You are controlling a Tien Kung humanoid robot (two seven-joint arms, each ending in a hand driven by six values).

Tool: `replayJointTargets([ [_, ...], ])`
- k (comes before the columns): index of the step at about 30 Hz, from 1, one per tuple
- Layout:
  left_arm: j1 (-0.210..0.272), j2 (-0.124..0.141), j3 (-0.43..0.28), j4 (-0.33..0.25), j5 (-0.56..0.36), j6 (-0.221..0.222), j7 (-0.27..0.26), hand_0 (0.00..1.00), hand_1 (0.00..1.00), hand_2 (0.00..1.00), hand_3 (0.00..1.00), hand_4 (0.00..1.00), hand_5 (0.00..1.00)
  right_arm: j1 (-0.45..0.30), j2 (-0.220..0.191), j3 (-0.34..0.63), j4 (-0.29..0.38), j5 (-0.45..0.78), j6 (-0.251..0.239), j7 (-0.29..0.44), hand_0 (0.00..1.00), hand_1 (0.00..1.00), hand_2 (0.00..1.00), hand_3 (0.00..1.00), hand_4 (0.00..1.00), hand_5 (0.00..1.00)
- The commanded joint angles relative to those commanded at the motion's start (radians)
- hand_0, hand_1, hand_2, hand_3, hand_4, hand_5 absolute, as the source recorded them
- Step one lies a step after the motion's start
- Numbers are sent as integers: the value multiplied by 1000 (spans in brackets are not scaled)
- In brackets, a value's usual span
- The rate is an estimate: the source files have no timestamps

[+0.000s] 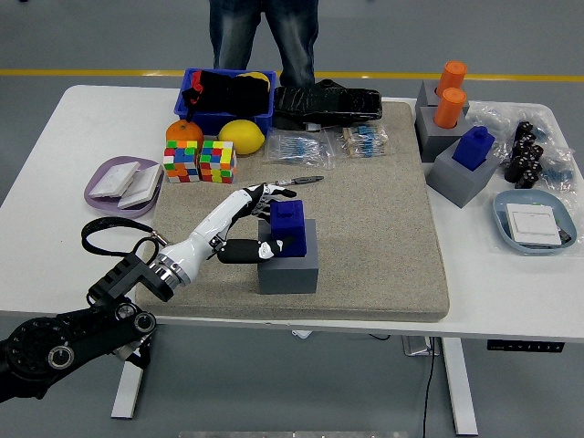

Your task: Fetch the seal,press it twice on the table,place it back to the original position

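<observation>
The blue seal [288, 224] stands upright on its grey block [292, 272], on the left half of the tan mat [383, 228]. My left hand [266, 224] reaches in from the lower left and wraps the seal's left side. The fingers [265, 194] curl behind its top, and the black thumb [245, 249] presses low on its front. The seal's base rests on the block. My right arm is out of the picture.
A second blue seal [474, 146] on a grey block and orange cylinders [450, 96] stand at the right. Puzzle cubes [201, 161], a lemon [241, 135], an orange [183, 133] and a blue bin [228, 96] lie behind my hand. A person [265, 36] stands at the far side.
</observation>
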Motion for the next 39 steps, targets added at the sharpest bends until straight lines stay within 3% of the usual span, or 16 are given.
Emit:
replayJointTargets([
  [25, -15, 18, 22, -12, 20, -6, 18, 549, 476, 485, 785, 586, 2, 1, -2, -7, 0, -1, 1, -1, 793, 699, 670, 650, 814, 461],
  [39, -18, 1, 35, 6, 6, -4, 9, 550, 509, 533, 787, 598, 2, 0, -5, -11, 1, -1, 0, 0, 793, 700, 669, 650, 814, 460],
])
